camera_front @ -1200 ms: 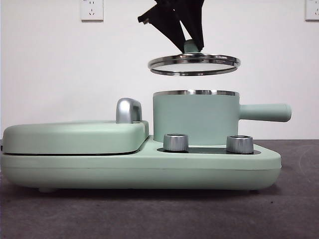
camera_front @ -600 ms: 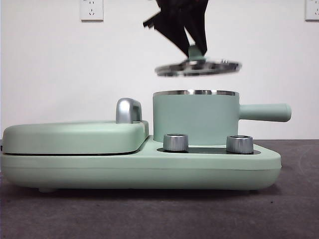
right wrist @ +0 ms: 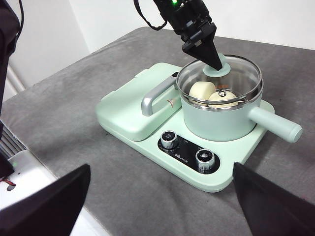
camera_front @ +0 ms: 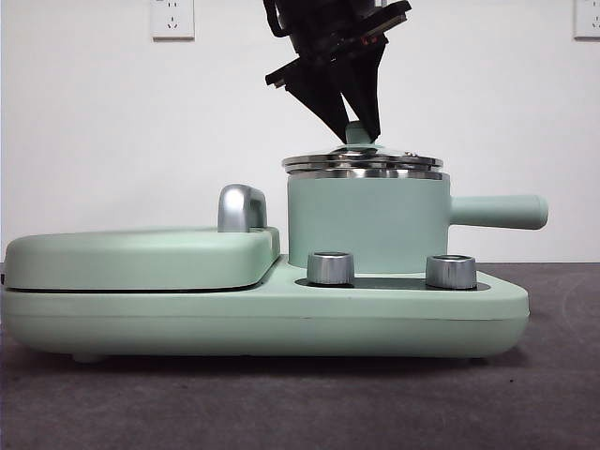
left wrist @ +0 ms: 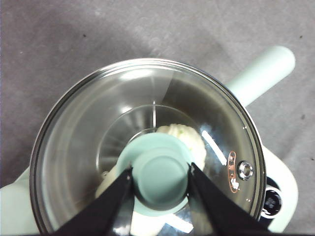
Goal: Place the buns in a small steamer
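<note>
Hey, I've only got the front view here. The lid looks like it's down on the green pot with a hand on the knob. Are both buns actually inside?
Observer: Yes. Through the glass lid, the right wrist view shows the smooth bun and the ribbed bun side by side in the steamer.
Operator: Which arm is on the knob?
Observer: The left hand. Its wrist view shows a jaw pressed against each side of the green knob.
Operator: And the other arm?
Observer: The right hand waits back from the cooker, on the side with the dials, with its jaws wide open and nothing in them.
</note>
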Motion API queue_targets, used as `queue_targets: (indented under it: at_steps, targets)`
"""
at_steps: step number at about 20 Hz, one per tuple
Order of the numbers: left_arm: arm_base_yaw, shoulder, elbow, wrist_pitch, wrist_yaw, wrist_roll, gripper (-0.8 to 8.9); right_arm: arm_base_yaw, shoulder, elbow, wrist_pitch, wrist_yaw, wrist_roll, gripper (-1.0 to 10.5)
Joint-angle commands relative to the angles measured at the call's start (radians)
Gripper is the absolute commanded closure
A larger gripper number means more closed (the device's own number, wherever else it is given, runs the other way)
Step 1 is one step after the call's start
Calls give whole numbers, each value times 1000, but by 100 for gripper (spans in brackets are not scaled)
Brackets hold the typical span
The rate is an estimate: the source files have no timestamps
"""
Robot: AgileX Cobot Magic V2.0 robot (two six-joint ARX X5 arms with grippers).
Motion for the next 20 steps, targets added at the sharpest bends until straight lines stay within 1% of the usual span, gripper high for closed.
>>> queue_targets:
  at_steps: [1,8,11,18,19,20]
  targets:
    - [-6,18,32,21,39,14,800,6,1,8,11,-1,1,484]
    - [-8,45,32,19,33,6,799,6,1,8,11,0,7,484]
    - [-8,45,32,15,-16,6,799,6,1,8,11,0,8,483]
    - [-9,45,32,13,-18,6,798,6,1,8,11,0,8,484]
    - [-10,45,32,13,-18,6,790,6,1,8,11,0,8,484]
    - [-13,45,32,13,-18,5,748,6,1,8,11,0,8,484]
